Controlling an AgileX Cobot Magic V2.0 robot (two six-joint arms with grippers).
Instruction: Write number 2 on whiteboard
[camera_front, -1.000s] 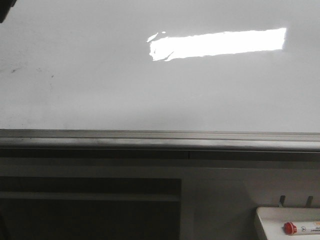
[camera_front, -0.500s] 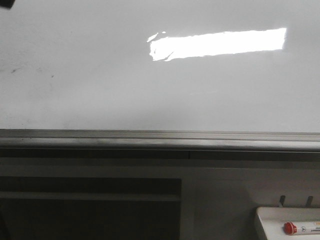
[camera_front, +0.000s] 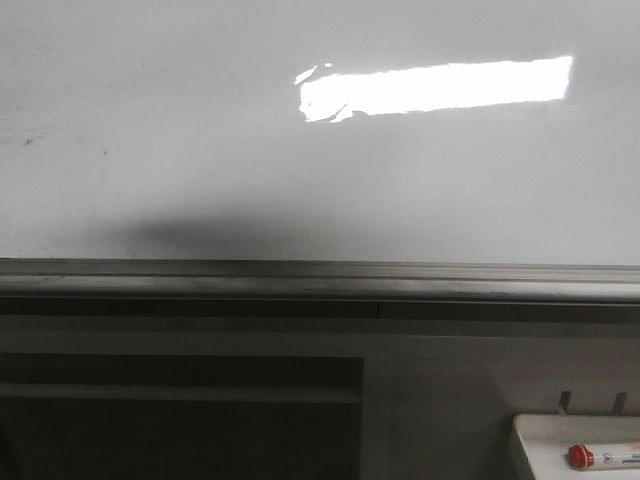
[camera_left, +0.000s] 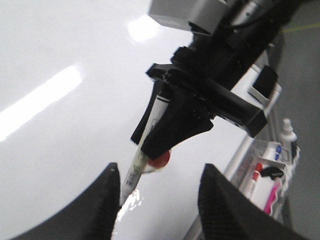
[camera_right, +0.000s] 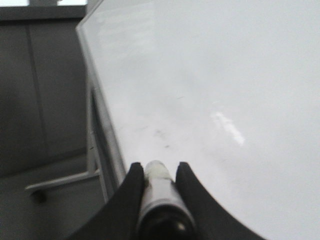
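Note:
The whiteboard (camera_front: 300, 180) fills the upper front view, glossy with a bright glare and a soft shadow low on its left. No number 2 is in view on it. Neither gripper shows in the front view. In the left wrist view my left gripper (camera_left: 160, 166) is open and empty, close to the whiteboard (camera_left: 60, 125). Just beyond it my right gripper (camera_left: 150, 142) is shut on a white marker (camera_left: 132, 172) angled toward the board. In the right wrist view the right gripper (camera_right: 157, 167) clamps the marker (camera_right: 159, 187) near the edge of the whiteboard (camera_right: 225, 75).
A grey metal rail (camera_front: 320, 280) runs under the board. A small white tray (camera_front: 540, 440) at the lower right holds a red-capped marker (camera_front: 600, 457). In the left wrist view the tray (camera_left: 270, 170) holds several pens, with a bottle (camera_left: 287, 132) beside it.
A dark shape at the top left corner of the front view has left the frame. A shadow has appeared on the lower left of the board.

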